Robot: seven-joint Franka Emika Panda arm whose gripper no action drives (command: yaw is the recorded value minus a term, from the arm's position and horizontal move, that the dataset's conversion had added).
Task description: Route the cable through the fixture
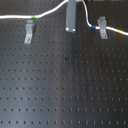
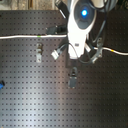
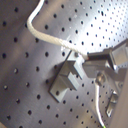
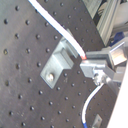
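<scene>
The white cable (image 1: 50,11) runs along the far side of the board, with a green band (image 1: 33,16), a blue band (image 1: 93,27) and a yellow band (image 1: 115,31). Its middle is lifted toward the first exterior view's top edge. My gripper (image 4: 85,59) is shut on the cable (image 4: 55,25), just above a grey clip fixture (image 4: 55,65). It shows the same in the first wrist view, gripper (image 3: 82,56) over fixture (image 3: 62,82). In the second exterior view the arm (image 2: 80,25) hides the grasp; the cable (image 2: 25,37) leads in from that side.
Two more clip fixtures stand on the black perforated board (image 1: 60,90), one on the first exterior view's left (image 1: 29,32) and one on its right (image 1: 102,27). A grey upright part of my hand hangs at the raised cable.
</scene>
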